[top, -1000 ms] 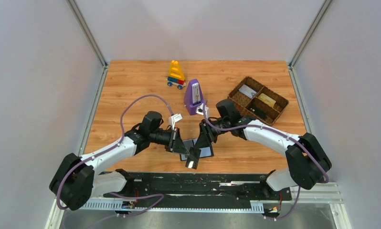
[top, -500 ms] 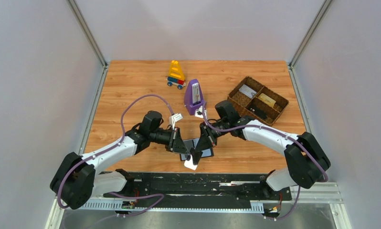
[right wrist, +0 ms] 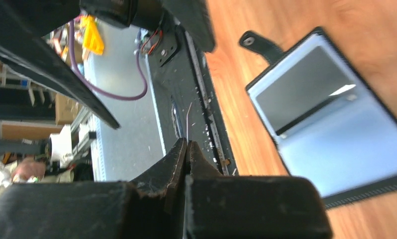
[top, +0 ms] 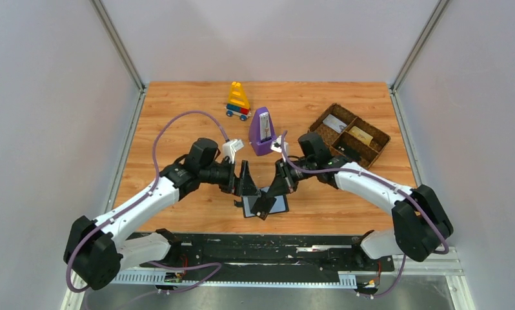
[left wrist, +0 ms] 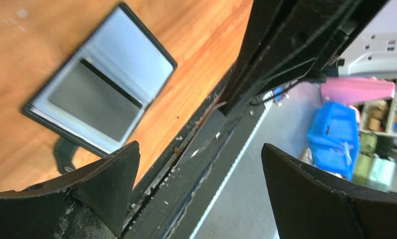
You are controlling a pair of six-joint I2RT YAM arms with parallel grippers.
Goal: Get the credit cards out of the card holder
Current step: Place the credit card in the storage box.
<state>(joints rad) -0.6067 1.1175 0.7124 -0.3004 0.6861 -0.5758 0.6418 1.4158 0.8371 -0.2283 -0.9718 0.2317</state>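
— How are the arms posed, seen from above?
— Both are reached inward over the near part of the table (top: 177,110), elbows bent outward and wrists brought close together. The left gripper (top: 247,188) is held just beside the far left corner of the card holder (top: 277,205), which is laid open near the front edge. The right gripper (top: 268,194) is angled down over its far edge, near the middle. White tags (top: 231,150) are hung at both wrists; their print is too small to be read.
— And from the left wrist?
— The left gripper (left wrist: 200,147) is spread wide, with nothing between its fingers. The card holder (left wrist: 102,94) is seen flat on the wood, one dark panel beside one pale panel, its strap (left wrist: 62,149) laid out at one end.
— From the right wrist?
— The right gripper (right wrist: 186,147) is pressed tight on a credit card (right wrist: 187,119), shown edge-on as a thin line against the black rail (right wrist: 186,74). The card holder (right wrist: 331,119) is seen apart from it.
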